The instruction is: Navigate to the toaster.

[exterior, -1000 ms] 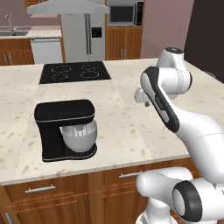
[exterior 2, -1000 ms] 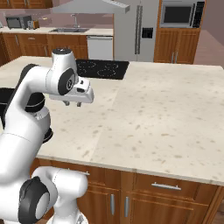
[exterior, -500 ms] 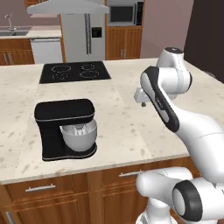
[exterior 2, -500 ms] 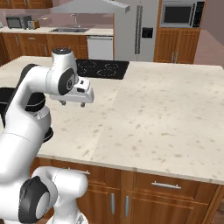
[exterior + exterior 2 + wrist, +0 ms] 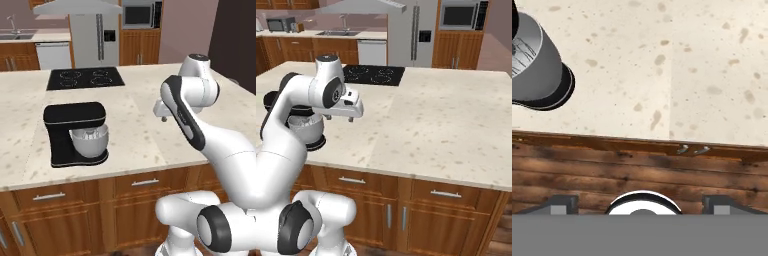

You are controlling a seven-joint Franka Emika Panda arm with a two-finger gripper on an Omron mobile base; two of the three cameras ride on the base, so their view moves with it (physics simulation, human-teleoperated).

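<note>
A white robot arm's pincer (image 5: 338, 118) hangs over a speckled beige stone countertop (image 5: 135, 130), fingers spread and released, beside a black stand mixer with silver bowl (image 5: 77, 133).

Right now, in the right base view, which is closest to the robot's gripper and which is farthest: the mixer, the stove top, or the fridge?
From the gripper:
1. Stand mixer, just beside it on the island.
2. Stove top, across the island.
3. Fridge, at the back wall.
</note>
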